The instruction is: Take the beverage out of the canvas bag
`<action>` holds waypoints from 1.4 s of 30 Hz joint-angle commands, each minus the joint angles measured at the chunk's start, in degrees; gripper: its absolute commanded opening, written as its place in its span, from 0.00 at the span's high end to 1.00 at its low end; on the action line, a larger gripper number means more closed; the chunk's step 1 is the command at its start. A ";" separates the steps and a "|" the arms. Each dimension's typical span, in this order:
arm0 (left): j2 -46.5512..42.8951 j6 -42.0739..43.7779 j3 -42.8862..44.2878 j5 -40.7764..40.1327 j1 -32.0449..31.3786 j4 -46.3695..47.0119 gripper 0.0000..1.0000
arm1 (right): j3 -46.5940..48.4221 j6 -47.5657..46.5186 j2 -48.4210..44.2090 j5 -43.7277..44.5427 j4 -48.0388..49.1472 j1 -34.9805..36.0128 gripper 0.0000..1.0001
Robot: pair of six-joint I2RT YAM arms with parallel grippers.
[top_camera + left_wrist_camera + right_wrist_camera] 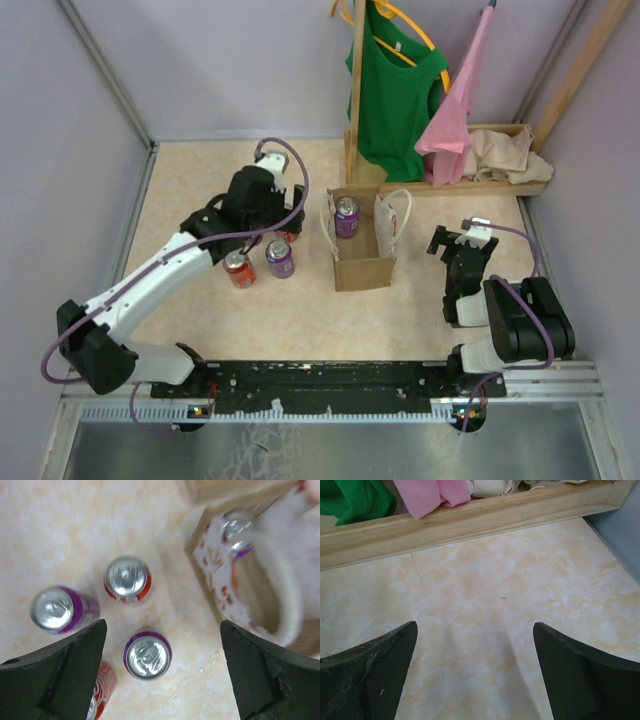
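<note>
The tan canvas bag (362, 262) with white loop handles stands open mid-table, a purple beverage can (347, 216) upright inside it at its far end. In the left wrist view the bag (215, 565) is at the upper right with that can (239, 529) in it. My left gripper (266, 230) (162, 625) is open and empty, hovering above a group of cans left of the bag: a purple one (147, 655) between the jaws, a red one (127, 578), another purple (57, 609) and a red one (99, 692). My right gripper (455, 246) (474, 626) is open and empty, right of the bag.
A red can (239, 269) and a purple can (280, 258) stand near the left arm. A wooden clothes rack (355, 110) at the back holds a green shirt (395, 90) and pink cloth (455, 115); beige cloth (510, 155) lies on its base (470, 522). Walls enclose the table.
</note>
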 commanded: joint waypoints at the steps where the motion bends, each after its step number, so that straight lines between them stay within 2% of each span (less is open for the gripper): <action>1: -5.41 5.78 5.87 3.96 -0.15 6.92 0.00 | 1.53 -0.57 0.03 0.66 3.50 -0.04 0.01; 4: -5.81 10.04 9.88 6.48 -0.16 9.33 0.00 | 1.53 -0.54 0.03 0.65 3.50 -0.06 0.01; 10: 1.74 13.92 19.05 21.01 -2.74 10.06 0.01 | 1.52 -0.56 -0.01 0.63 3.56 -0.04 0.01; 13: 7.24 17.10 24.23 22.71 -6.04 8.17 0.03 | 1.53 -0.52 0.02 0.67 3.46 -0.04 0.01; 18: 16.25 20.69 31.54 24.69 -9.16 4.26 0.13 | 1.53 -0.54 0.03 0.58 3.47 -0.04 0.01; 22: 25.85 21.39 38.96 24.14 -10.33 -1.78 0.29 | 1.53 -0.56 0.03 0.63 3.49 -0.04 0.01; 29: 38.41 19.21 51.80 18.43 -11.16 -11.77 0.30 | 1.53 -0.54 0.03 0.61 3.49 -0.04 0.01; 34: 40.94 18.08 51.85 13.44 -11.13 -12.83 0.30 | 1.53 -0.54 0.03 0.67 3.48 -0.08 0.01; 39: 40.65 16.55 48.30 8.01 -10.45 -10.32 0.25 | 1.53 -0.53 0.03 0.67 3.51 -0.04 0.01; 42: 40.43 15.58 46.78 9.24 -8.60 -9.54 0.25 | 1.53 -0.54 0.03 0.65 3.49 -0.04 0.01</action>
